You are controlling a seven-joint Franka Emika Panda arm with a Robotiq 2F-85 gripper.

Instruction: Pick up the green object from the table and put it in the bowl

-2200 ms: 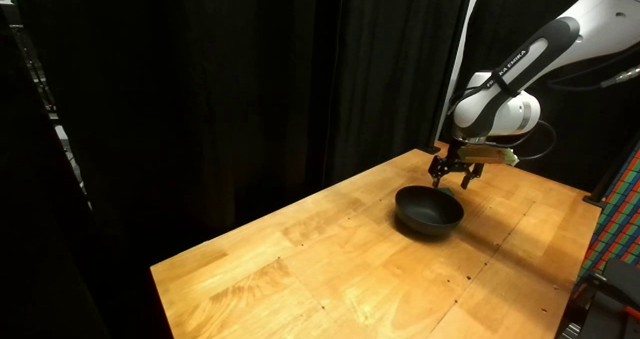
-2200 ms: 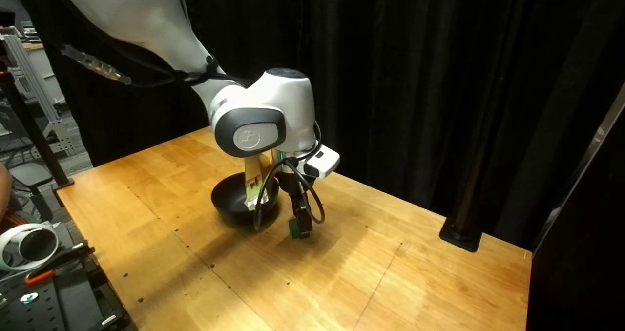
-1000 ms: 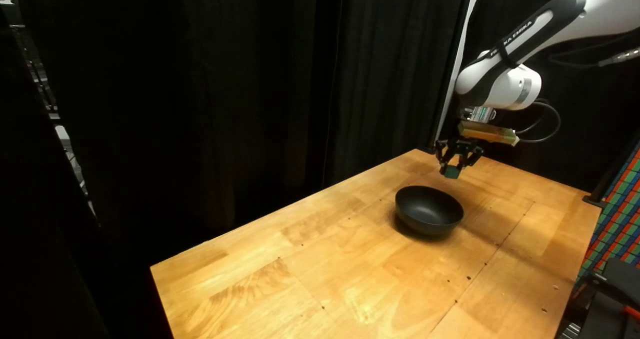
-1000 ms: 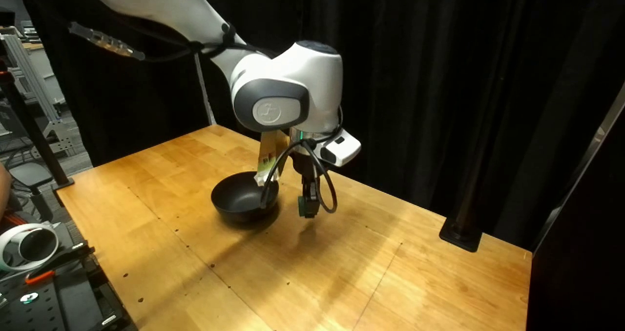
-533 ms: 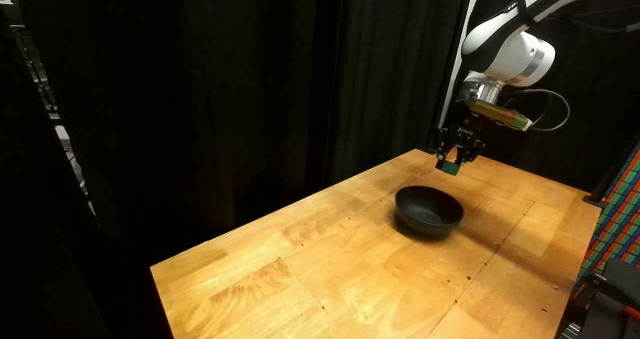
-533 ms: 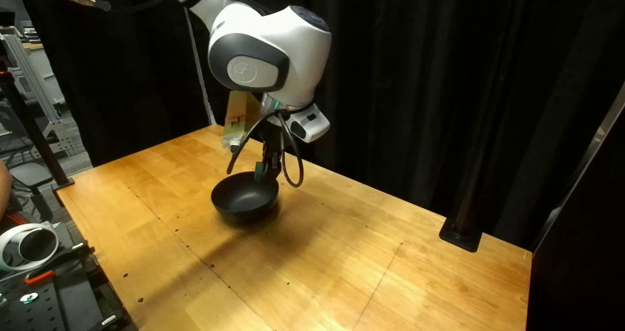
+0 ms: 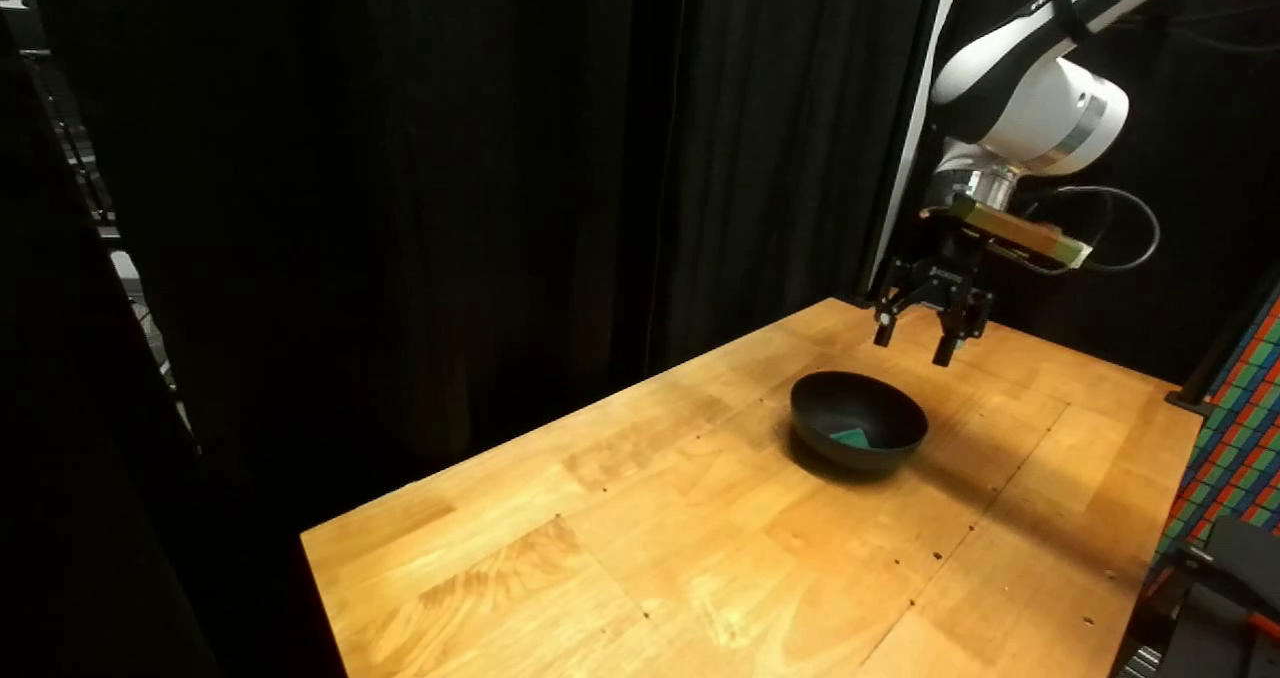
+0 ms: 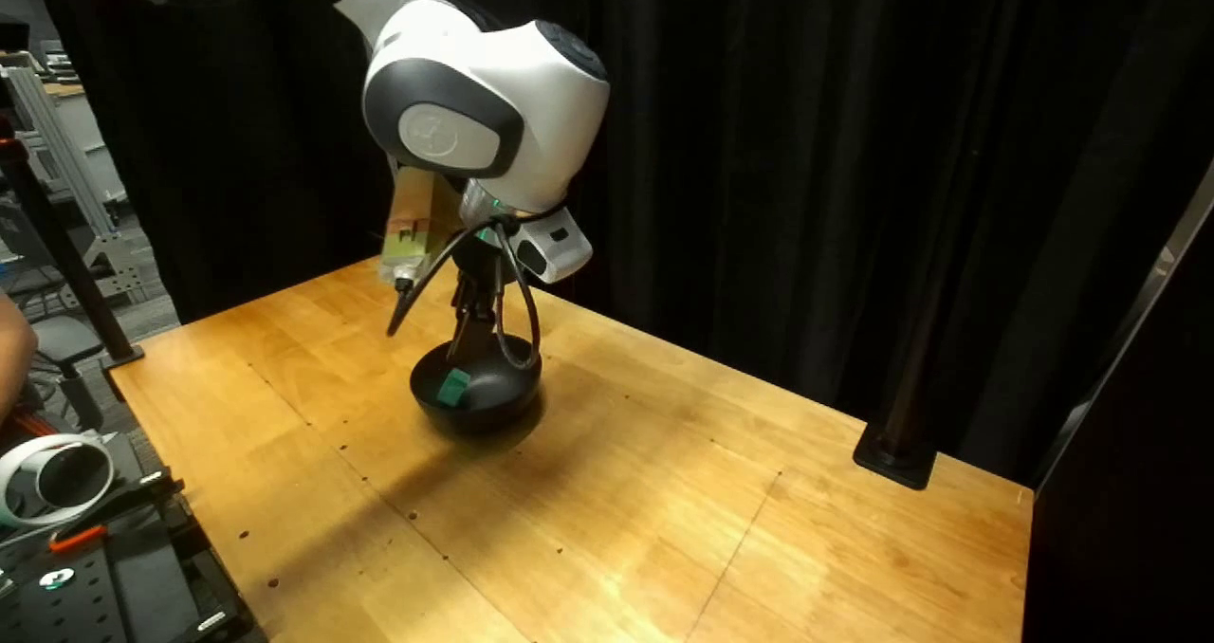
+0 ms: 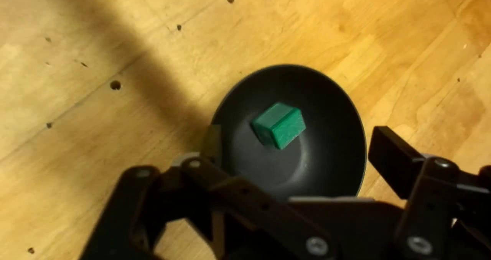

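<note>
The green object [image 9: 282, 125] is a small green block lying tilted inside the black bowl [image 9: 330, 137]. In both exterior views the green object [image 7: 851, 439] [image 8: 454, 387] shows in the bowl [image 7: 880, 458] [image 8: 493, 413], apart from the gripper. My gripper [image 7: 914, 344] is open and empty above the bowl. In the wrist view the fingers of the gripper [image 9: 297, 148] stand wide apart, with the bowl and the block seen between and beyond them. In an exterior view the gripper [image 8: 467, 332] is partly hidden by a looped cable.
The bowl stands on a wooden table [image 7: 640, 518]. A black post base [image 8: 894, 455] stands at a table edge, with dark curtains [image 8: 806, 150] behind. A cart [image 8: 114, 567] with a white ring-shaped item [image 8: 24, 463] stands beside the table. A cable [image 8: 531, 321] hangs from the wrist.
The gripper closed on the green object, lifted it from the table and moved it over the bowl. The gripper has since opened, and the object now lies in the bowl.
</note>
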